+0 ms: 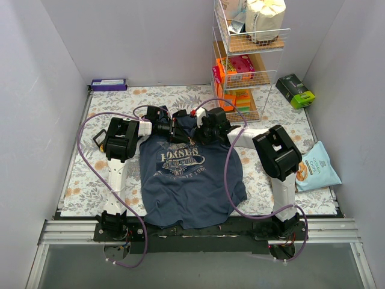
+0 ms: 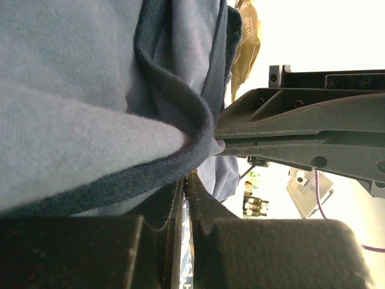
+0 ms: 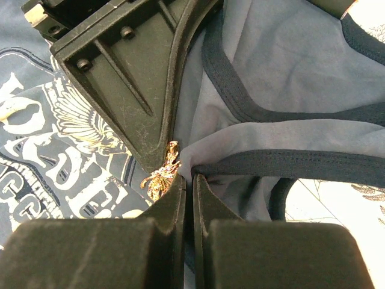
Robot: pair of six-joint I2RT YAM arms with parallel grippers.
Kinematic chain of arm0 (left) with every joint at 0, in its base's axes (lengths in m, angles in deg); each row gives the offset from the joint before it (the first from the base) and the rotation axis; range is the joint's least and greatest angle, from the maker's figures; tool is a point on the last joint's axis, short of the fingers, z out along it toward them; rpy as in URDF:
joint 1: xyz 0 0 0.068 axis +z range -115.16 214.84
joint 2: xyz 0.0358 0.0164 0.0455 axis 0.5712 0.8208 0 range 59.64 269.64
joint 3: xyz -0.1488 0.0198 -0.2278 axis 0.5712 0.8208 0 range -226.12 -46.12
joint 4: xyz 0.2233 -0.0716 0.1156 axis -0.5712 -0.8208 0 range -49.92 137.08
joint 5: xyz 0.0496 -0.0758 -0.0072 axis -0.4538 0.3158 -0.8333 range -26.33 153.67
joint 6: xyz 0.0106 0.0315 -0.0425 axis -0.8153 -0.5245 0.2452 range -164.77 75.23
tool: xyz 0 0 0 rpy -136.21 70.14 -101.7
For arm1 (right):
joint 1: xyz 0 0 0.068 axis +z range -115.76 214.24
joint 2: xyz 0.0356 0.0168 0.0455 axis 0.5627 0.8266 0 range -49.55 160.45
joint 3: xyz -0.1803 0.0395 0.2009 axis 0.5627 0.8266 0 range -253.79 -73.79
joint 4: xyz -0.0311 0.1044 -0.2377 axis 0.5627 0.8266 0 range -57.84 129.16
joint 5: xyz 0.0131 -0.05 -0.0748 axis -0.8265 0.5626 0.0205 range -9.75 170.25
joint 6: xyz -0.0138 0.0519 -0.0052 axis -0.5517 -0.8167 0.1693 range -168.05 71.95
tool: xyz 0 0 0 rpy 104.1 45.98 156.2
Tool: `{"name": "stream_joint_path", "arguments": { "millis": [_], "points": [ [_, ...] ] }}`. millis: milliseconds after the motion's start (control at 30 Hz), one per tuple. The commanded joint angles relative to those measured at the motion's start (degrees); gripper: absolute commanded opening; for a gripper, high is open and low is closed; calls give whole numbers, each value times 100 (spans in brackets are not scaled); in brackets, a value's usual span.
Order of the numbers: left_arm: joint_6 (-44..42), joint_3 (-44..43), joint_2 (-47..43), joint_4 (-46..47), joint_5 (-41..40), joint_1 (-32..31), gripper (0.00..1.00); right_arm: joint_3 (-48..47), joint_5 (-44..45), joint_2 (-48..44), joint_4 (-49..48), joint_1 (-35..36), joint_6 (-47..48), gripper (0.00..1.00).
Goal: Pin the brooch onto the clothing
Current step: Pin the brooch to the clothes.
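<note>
The navy clothing (image 1: 186,180) lies flat on the table with its pale chest print up. Both grippers meet at its neckline. In the right wrist view, my right gripper (image 3: 192,177) is shut on a bunched fold of the clothing (image 3: 289,72) just under the dark trim. The gold brooch (image 3: 159,177) sits at the tip of my left gripper's finger (image 3: 126,78), touching that fold. In the left wrist view, my left gripper (image 2: 187,180) is shut, with a glint of the brooch (image 2: 190,176) at its tips. Gathered clothing (image 2: 90,90) fills that view.
A wire shelf rack (image 1: 246,60) with boxes stands at the back right. A purple box (image 1: 109,84) lies at the back left, a green box (image 1: 296,90) at the far right, and a snack bag (image 1: 317,167) beside the right arm. Purple cables loop over the floral cloth (image 1: 84,180).
</note>
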Motion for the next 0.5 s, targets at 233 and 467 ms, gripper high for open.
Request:
{"name": "stream_joint_path", "arguments": {
  "millis": [233,467],
  "points": [
    [252,55,265,-327,-481,100,0,238,-207,-332,-42,300,54,1],
    [252,63,265,-309,-516,109,0,379,-242,-456,-121,336,28,1]
  ]
}}
